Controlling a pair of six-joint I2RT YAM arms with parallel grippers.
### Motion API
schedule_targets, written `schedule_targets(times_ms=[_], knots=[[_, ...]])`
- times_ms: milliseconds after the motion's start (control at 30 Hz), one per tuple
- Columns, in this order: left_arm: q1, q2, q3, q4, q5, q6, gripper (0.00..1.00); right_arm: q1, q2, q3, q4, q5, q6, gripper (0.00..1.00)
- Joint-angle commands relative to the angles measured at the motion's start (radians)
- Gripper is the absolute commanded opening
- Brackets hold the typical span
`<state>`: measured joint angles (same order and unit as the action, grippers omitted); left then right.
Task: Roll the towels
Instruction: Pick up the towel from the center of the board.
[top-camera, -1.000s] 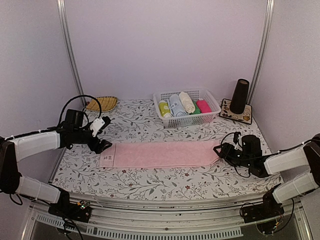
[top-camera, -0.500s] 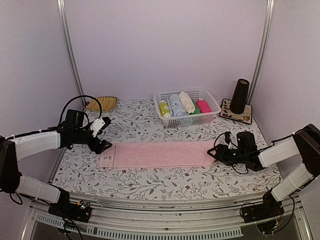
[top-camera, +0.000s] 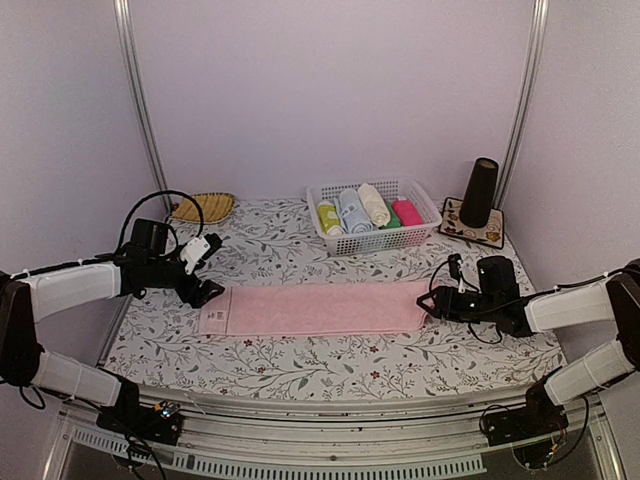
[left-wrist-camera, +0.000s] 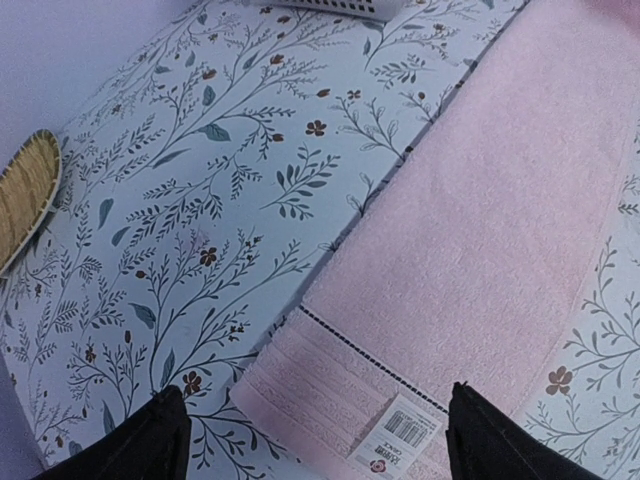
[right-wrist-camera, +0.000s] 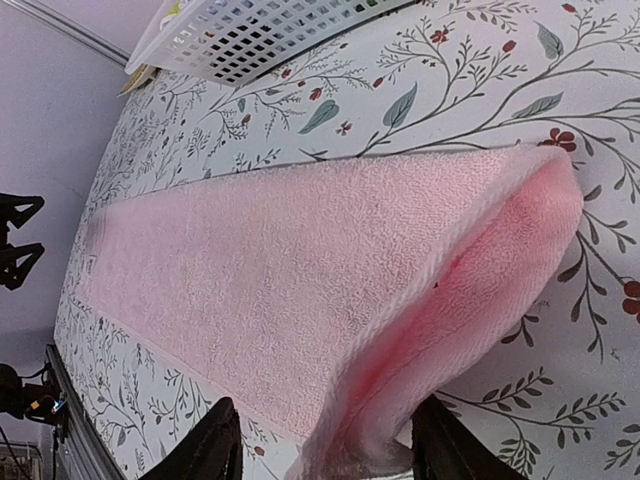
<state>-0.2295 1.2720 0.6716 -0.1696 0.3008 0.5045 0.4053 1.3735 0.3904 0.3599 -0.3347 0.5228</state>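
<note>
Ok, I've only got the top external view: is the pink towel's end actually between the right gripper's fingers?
Observer: Yes. On the right wrist view the pink towel end sits between the fingers of the right gripper, with a gap beside one finger.
Operator: Single layer?
Observer: No, folded double; the layers gape open at that end.
Operator: And the left end?
Observer: Flat, with a white barcode label at its corner, on the table below the open left gripper.
</note>
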Motion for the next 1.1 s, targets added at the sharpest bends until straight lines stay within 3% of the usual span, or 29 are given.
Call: schedule_targets(times_ms=[0,267,467,633,833,1067], knots=[[-0.008,0.01,0.005,0.008,0.003,0.008,0.89,-0.003,-0.014,0.021,-0.014,-0.039,-0.048,0.58],[-0.008,0.016,0.006,0.005,0.007,0.008,0.89,-0.002,0.047,0.024,0.04,-0.123,-0.05,0.53],[-0.008,0.019,0.005,0.008,0.007,0.011,0.89,-0.002,-0.019,-0.017,0.045,-0.1,-0.048,0.54],[-0.008,0.03,0.009,0.006,0.008,0.01,0.89,-0.011,0.011,0.036,-0.089,0.056,-0.019,0.54],[-0.007,0.022,0.007,0.005,0.006,0.008,0.89,-0.026,0.138,0.073,-0.14,0.024,0.067,0.54],[-0.007,0.017,0.006,0.005,0.006,0.008,0.89,-0.058,0.098,0.052,-0.154,0.023,0.153,0.56]])
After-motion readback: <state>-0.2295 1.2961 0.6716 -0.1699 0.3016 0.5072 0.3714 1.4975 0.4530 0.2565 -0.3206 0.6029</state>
